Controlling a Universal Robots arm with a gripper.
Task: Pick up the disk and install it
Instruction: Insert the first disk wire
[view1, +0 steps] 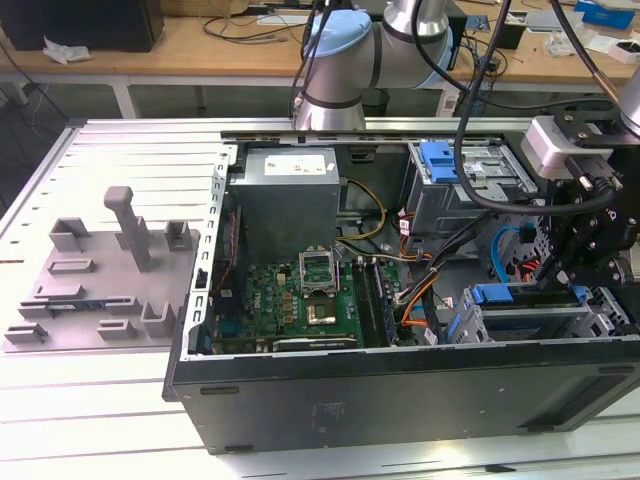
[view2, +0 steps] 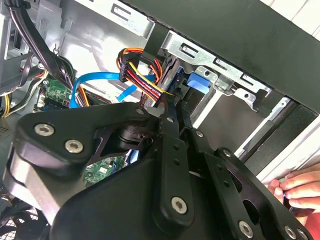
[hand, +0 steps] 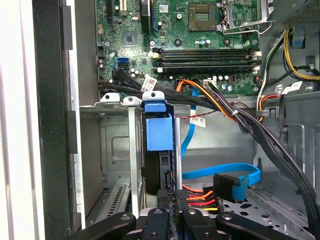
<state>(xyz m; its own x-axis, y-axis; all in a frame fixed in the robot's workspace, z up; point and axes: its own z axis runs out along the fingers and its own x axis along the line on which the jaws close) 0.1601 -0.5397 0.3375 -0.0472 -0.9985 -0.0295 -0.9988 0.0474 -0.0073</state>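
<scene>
The disk stands on edge in the drive cage at the case's front corner, with the hand closed narrow on its rear edge. Seating it well likely means pushing straight along the rails, clear of the cables. The first wrist view shows the motherboard; the second shows a person's fingers nearby.

Carrier: bright blue smooth plastic disk frame, just ahead of the gripper.
Bay: dull grey sheet-metal drive cage.
Gripper: matt black metal fingers.
</scene>
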